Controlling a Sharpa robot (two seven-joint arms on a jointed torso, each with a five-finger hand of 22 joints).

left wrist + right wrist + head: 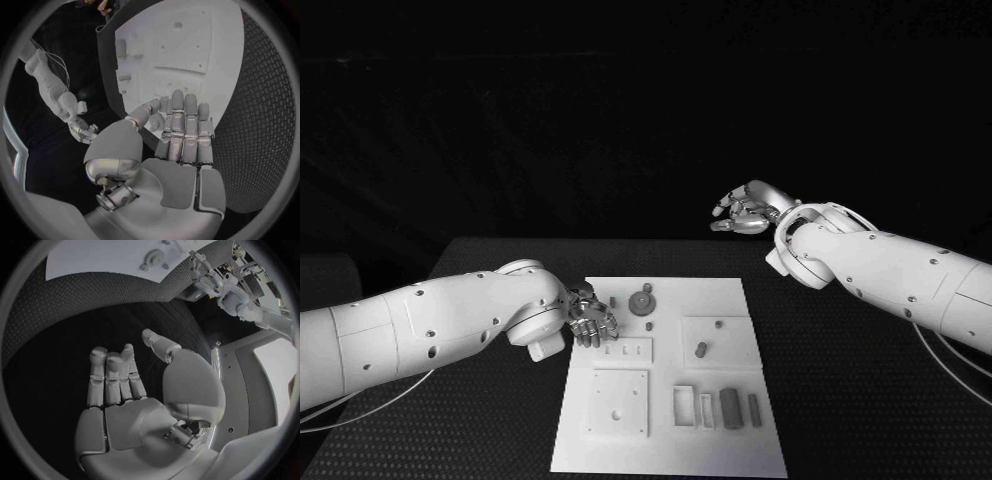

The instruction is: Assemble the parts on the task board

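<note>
The white task board (718, 300) lies in the middle of the black table. On it I see a round gear-like part (642, 302), a short peg (702, 350) in a square block, and two grey bars (730, 408) beside a small frame (685, 405). My left hand (589, 318) hovers at the board's left edge most likely with something in it. In the left wrist view that hand (178, 135) has its fingers straight and side by side over the board (187, 45). My right hand (750, 210) is raised beyond the table's far right and holds nothing; its fingers (112, 375) are loosely extended.
A square plate with a hole (619, 402) sits at the board's near left. The right wrist view catches the board (100, 260), the gear (152, 259) and my left arm (215, 287). Bare black tabletop (862, 400) lies on either side of the board.
</note>
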